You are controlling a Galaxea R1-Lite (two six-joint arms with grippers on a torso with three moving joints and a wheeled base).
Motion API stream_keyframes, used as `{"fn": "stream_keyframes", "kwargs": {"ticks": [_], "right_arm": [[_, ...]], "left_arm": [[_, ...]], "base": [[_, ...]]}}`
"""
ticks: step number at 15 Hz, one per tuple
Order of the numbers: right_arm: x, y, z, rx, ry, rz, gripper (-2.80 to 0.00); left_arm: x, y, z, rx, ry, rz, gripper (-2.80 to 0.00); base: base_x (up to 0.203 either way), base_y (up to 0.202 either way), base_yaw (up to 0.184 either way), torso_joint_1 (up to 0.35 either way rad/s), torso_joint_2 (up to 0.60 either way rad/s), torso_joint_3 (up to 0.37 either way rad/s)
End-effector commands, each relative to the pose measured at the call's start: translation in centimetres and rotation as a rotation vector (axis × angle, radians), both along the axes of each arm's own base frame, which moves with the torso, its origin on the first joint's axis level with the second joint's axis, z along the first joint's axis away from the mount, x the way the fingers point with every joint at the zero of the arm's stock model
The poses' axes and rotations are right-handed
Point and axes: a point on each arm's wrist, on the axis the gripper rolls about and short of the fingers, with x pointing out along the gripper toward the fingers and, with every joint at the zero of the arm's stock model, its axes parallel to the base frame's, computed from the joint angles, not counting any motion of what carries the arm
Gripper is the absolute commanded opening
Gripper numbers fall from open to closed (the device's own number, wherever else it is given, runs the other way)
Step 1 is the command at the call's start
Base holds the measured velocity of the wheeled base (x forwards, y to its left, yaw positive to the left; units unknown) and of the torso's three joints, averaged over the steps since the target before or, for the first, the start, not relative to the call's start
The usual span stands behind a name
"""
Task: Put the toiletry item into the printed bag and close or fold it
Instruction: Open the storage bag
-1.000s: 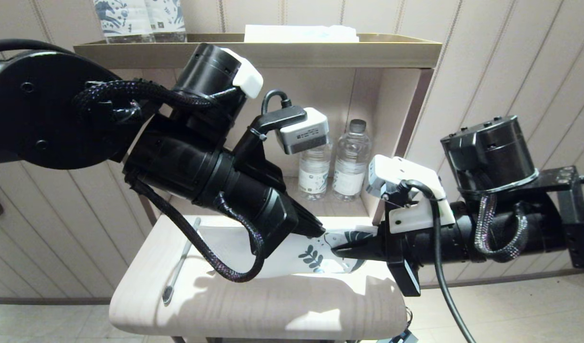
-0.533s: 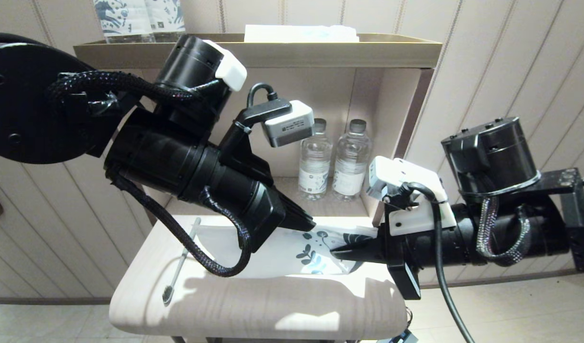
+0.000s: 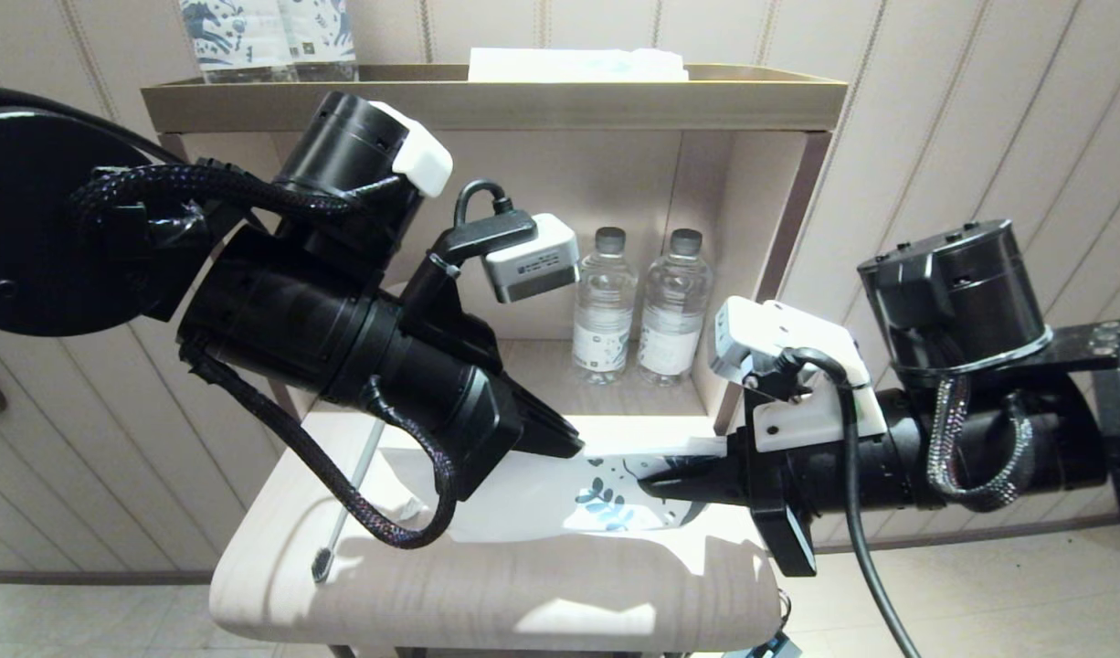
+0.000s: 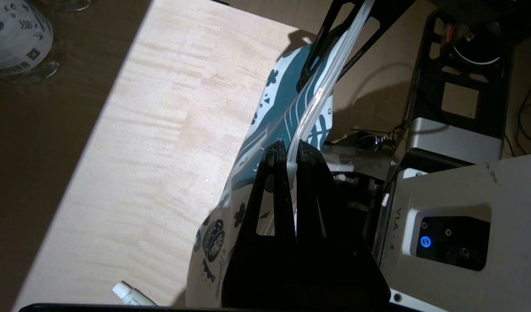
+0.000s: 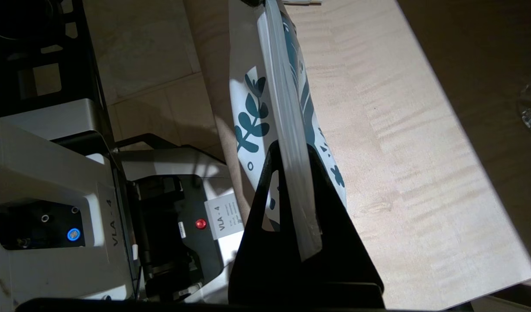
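The printed bag, white with teal leaf print, is held up on edge over the small wooden table. My left gripper is shut on the clear strip along the bag's top edge. My right gripper is shut on the same strip further right, at the printed end. In the wrist views each gripper's fingertips pinch that strip. The toothbrush lies on the table's left side, dark bristle head toward the front, partly behind the left arm's cable.
Two water bottles stand in the shelf niche behind the table. Blue-patterned packs and a white folded item sit on the shelf top. A bottle's base shows in the left wrist view.
My left gripper has slid left along the bag's top edge, away from the right gripper, and the gap between them has widened. The right gripper has barely moved.
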Motion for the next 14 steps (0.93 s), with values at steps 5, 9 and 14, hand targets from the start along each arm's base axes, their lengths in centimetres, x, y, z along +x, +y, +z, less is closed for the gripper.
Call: {"fn": "stream_keyframes", "kwargs": {"ticks": [5, 9, 14], "right_arm": [[-0.1, -0.1, 0.2, 0.003, -0.009, 0.004, -2.8], [-0.2, -0.1, 0.2, 0.005, -0.01, 0.006, -2.8], [-0.1, -0.1, 0.1, 0.003, -0.008, 0.007, -2.8]], "left_arm": [[0.3, 1.1, -0.2, 0.005, 0.008, 0.03, -2.8], [0.1, 2.7, 0.0, 0.005, 0.007, 0.069, -2.8], [-0.2, 4.1, -0.8, 0.022, 0.031, 0.092, -2.8]], "base": [[0.0, 0.0, 0.0, 0.0, 0.0, 0.0], [0.0, 0.0, 0.0, 0.0, 0.0, 0.0], [0.0, 0.0, 0.0, 0.0, 0.0, 0.0]]}}
